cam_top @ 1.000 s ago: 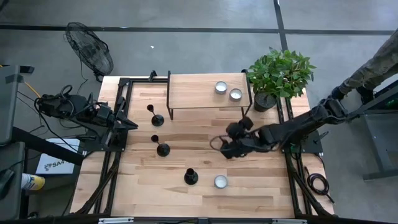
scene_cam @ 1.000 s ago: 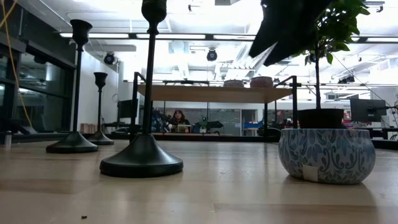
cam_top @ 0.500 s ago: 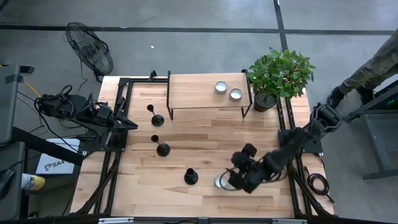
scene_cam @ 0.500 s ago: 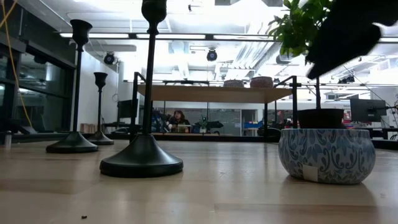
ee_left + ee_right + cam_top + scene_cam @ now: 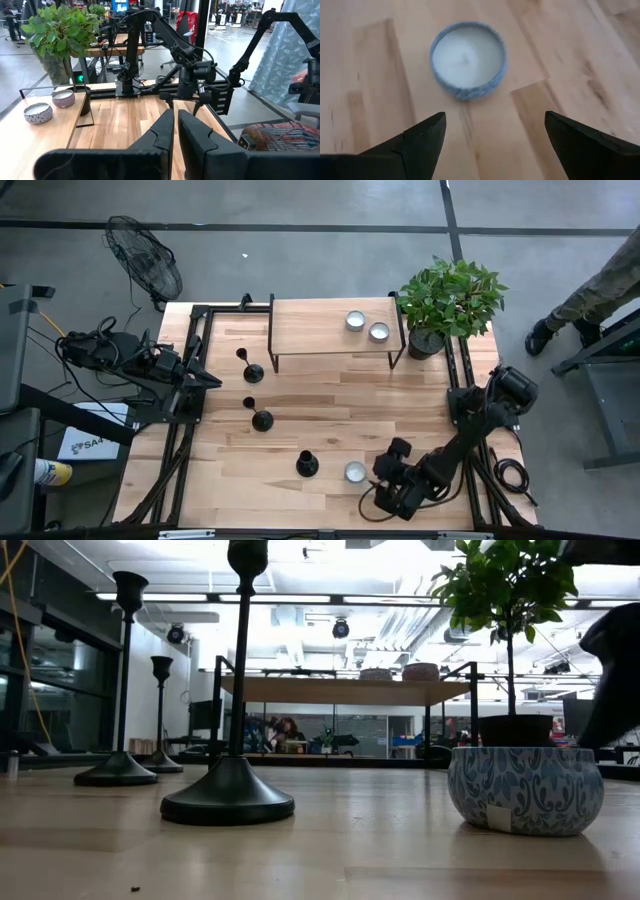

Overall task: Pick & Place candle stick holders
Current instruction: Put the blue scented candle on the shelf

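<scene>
Three black candlestick holders stand upright on their round bases on the wooden table: one at the back left (image 5: 251, 370), one in the middle (image 5: 260, 418), one nearer the front (image 5: 307, 464). In the low view the front one (image 5: 228, 792) stands closest, with the other two (image 5: 118, 770) (image 5: 161, 762) behind it. My right gripper (image 5: 380, 500) is open and empty near the table's near edge, right of the front holder. Its fingers (image 5: 494, 116) point at a blue-patterned candle tin (image 5: 468, 59). My left gripper (image 5: 207, 378) waits, shut (image 5: 176, 120), at the table's left edge.
The candle tin (image 5: 354, 471) sits on the table just right of the front holder. A low wooden shelf (image 5: 320, 328) at the back holds two more tins (image 5: 355, 320). A potted plant (image 5: 450, 300) stands at the back right. A person's leg (image 5: 600, 285) shows beyond the right side.
My right gripper has swung from the middle of the table toward the near edge, passing the candle tin, and now sits low by the near edge. It stays empty. The candlestick holders and the tin have not moved.
</scene>
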You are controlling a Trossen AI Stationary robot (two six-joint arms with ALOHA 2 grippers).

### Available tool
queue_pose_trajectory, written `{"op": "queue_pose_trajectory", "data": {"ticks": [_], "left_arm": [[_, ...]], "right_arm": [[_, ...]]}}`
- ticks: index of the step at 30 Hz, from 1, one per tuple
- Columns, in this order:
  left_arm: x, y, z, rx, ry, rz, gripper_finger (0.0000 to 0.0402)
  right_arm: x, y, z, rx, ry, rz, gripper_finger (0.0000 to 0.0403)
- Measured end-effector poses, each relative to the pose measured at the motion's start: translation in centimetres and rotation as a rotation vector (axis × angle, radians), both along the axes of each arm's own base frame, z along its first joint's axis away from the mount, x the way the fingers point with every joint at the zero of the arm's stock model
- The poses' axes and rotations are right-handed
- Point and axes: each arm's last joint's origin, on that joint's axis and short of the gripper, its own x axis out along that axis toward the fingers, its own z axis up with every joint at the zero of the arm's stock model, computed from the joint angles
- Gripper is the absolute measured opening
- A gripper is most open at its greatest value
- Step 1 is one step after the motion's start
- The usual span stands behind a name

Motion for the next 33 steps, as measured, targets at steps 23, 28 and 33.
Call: {"op": "queue_pose_trajectory", "data": {"ticks": [23, 28, 33], "left_arm": [[0.0, 0.0, 0.0, 0.0, 0.0, 0.0, 0.0026], [0.0, 0.0, 0.0, 0.0, 0.0, 0.0, 0.0026], [0.0, 0.0, 0.0, 0.0, 0.0, 0.0, 0.0026]], "right_arm": [[1.3, 1.7, -3.6, -0.065, -0.062, 0.084, 0.0333], [1.3, 1.6, -3.6, -0.049, -0.098, 0.018, 0.0351], [1.3, 1.6, -3.6, -0.041, -0.103, 0.005, 0.0386]]}}
